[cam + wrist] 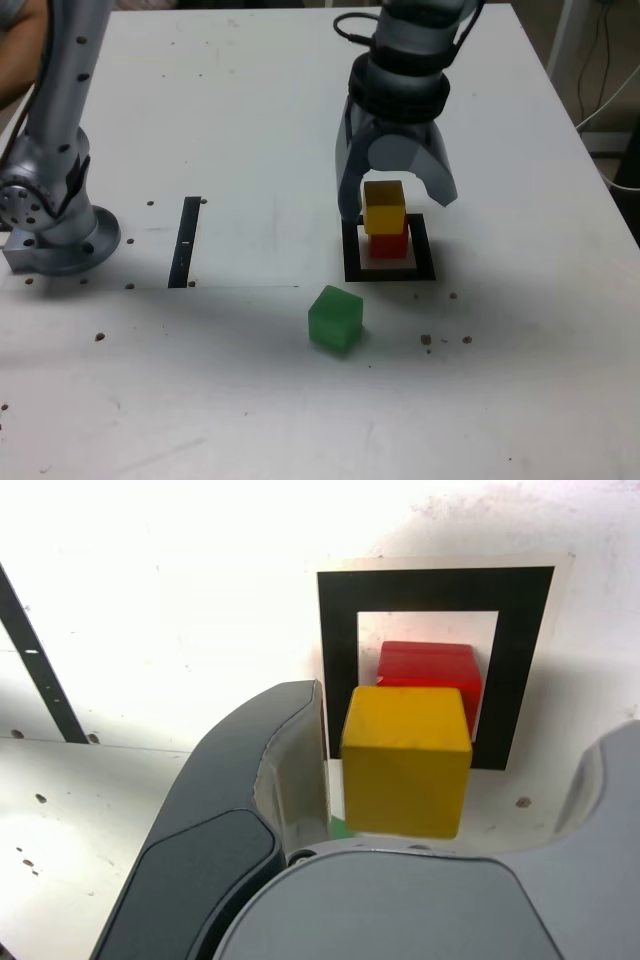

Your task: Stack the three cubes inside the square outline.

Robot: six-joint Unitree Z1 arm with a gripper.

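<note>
The yellow cube (384, 205) rests on the red cube (388, 245), which stands inside the black square outline (352, 262). My gripper (397, 200) is open, with one finger on each side of the yellow cube. In the wrist view the yellow cube (407, 760) sits between the fingers (290, 750); there is a narrow gap to one finger and a wide gap to the other. The red cube (428, 666) shows beneath it, within the outline (338, 630). The green cube (335, 318) lies alone on the table, nearer the camera than the outline, in the exterior view.
A narrow black strip (187, 240) lies on the white table toward the exterior view's left. Farther left stands the arm's base (60, 230). A person's arm (15, 50) shows at the far left corner. Small dark specks dot the table.
</note>
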